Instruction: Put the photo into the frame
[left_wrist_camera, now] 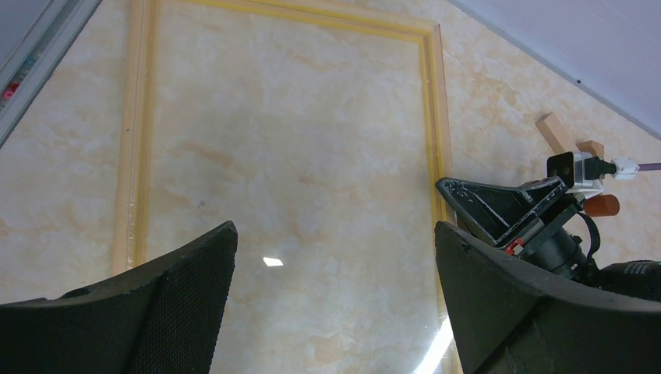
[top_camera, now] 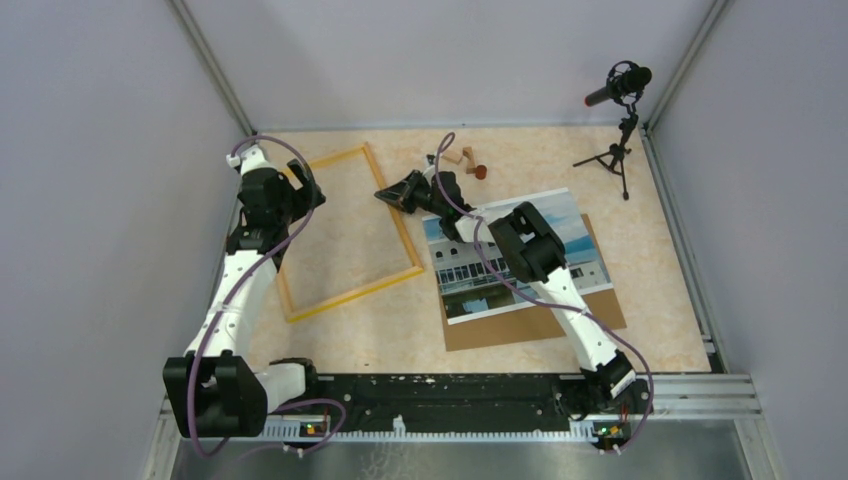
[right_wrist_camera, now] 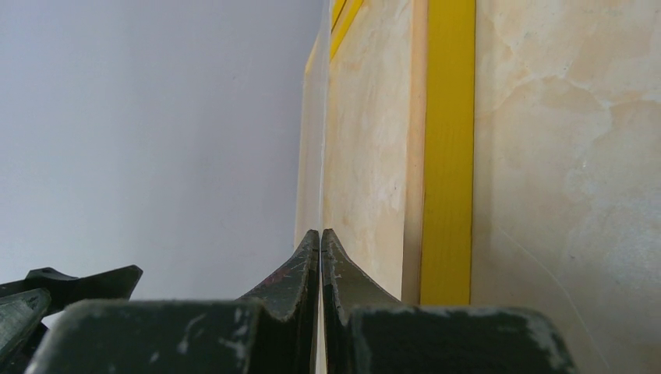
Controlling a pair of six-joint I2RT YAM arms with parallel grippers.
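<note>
I see the left gripper (left_wrist_camera: pixel 335 234) spread wide above the thin yellow-orange wooden rectangular frame (top_camera: pixel 355 292), which lies flat at 10 o'clock on the table. The right gripper (right_wrist_camera: pixel 320 234) is pinched on a thin clear sheet (right_wrist_camera: pixel 321 156) at the frame's 3 o'clock rail. The white-bordered building photo (top_camera: pixel 470 285) lies at 4 o'clock of the frame, on a brown backing board (top_camera: pixel 520 328).

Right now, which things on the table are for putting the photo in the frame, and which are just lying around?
For the job: photo, frame, brown board under the photo, thin clear sheet in the right tool.
Just lying about: small wooden blocks, microphone on its stand.
</note>
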